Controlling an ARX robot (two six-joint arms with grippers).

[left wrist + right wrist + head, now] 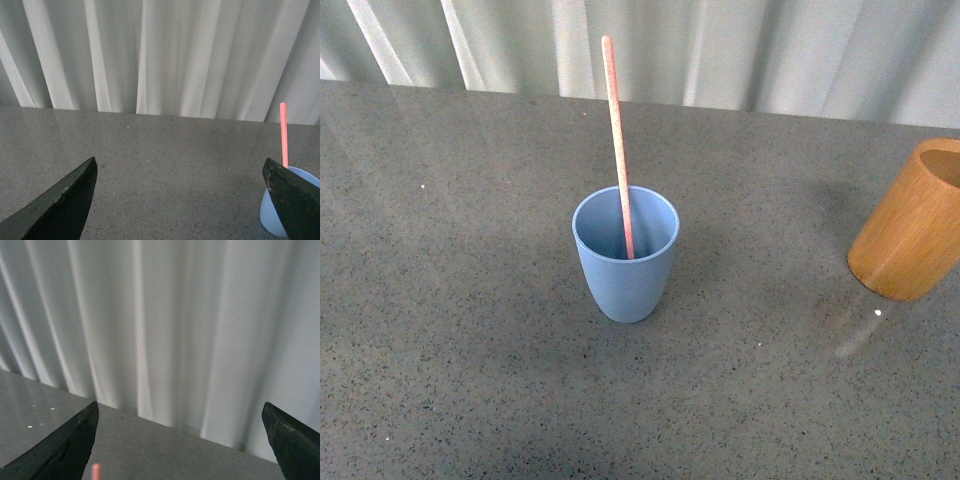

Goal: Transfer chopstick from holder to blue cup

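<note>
Pink and slim, the chopstick (618, 140) stands inside the blue cup (625, 255) at mid-table, leaning slightly against its rim. At the table's right edge, well apart, sits the wooden holder (912, 222). The left gripper (182, 200) and right gripper (180, 440) both hang spread wide, gripping nothing.

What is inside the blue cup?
One chopstick stands in the blue cup, leaning on the far wall and sticking out high above the rim. Its bottom tip is hidden by the cup's near wall, and so is the cup's floor.
</note>
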